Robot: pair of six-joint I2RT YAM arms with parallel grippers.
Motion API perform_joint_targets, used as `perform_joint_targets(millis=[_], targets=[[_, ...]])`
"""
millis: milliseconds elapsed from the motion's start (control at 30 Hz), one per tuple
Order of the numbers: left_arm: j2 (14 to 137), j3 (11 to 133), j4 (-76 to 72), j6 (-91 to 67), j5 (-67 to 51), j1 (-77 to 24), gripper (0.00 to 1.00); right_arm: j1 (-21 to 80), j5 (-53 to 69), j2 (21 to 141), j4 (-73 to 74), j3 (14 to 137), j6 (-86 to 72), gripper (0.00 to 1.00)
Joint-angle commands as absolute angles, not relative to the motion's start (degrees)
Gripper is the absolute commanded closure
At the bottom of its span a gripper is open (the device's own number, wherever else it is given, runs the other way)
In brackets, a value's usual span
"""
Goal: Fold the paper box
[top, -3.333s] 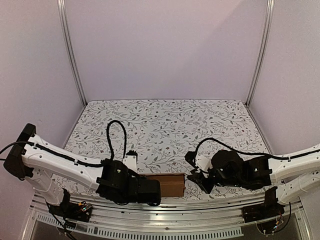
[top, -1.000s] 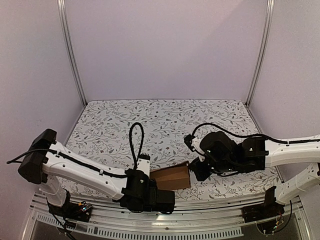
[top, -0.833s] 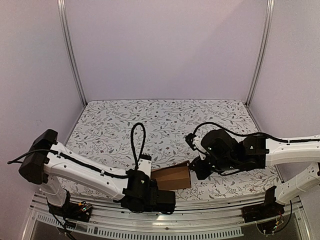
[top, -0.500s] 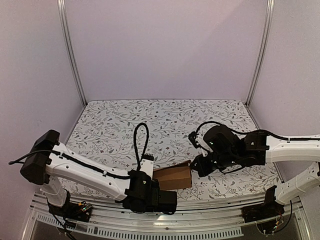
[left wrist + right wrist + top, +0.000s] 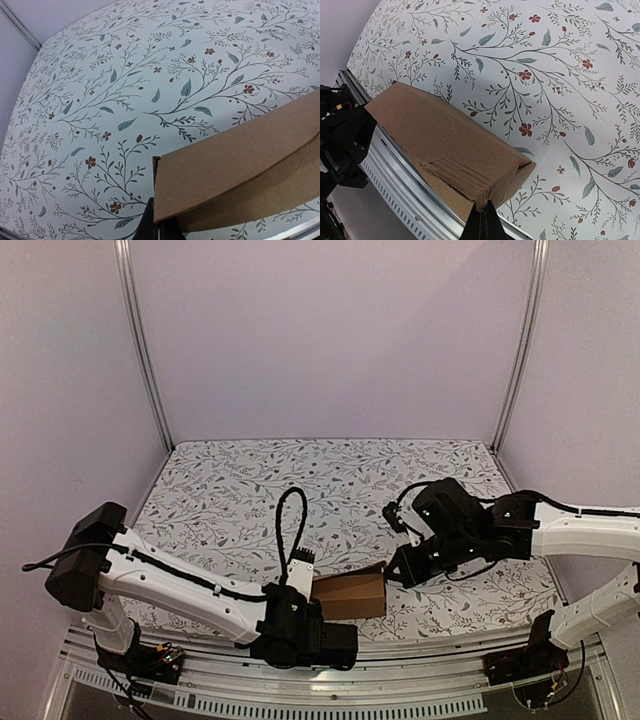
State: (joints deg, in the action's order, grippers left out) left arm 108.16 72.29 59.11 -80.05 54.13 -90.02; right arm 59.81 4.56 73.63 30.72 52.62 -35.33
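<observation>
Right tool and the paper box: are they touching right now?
Touching. The right wrist view shows the shut right tool pinching the paper box at its crumpled corner.

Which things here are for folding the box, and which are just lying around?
For the job:
- the paper box
- the left gripper, pinched shut on one end of it
- the right gripper, pinched shut on the other end

Just there:
- the flowery table cover
- the metal frame posts
</observation>
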Motion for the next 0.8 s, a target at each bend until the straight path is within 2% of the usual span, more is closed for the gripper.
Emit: perform_joint_targets(millis=[0,400,767], targets=[[112.53,71.93,52.83,-76.47,46.93,-90.82,1.0,58.52,8.42,73.46,30.5,55.31,-35.64,1.0],[110.4,66.37,39.59,-67.58,39.07,-86.73,1.0,58.11,5.42,74.38,28.77,51.21,-32.63,1.0],[107.45,65.69,37.37,-65.92,36.25,-86.47,1.0,58.66,1.58,72.18,21.54,43.45,-30.12,1.0]])
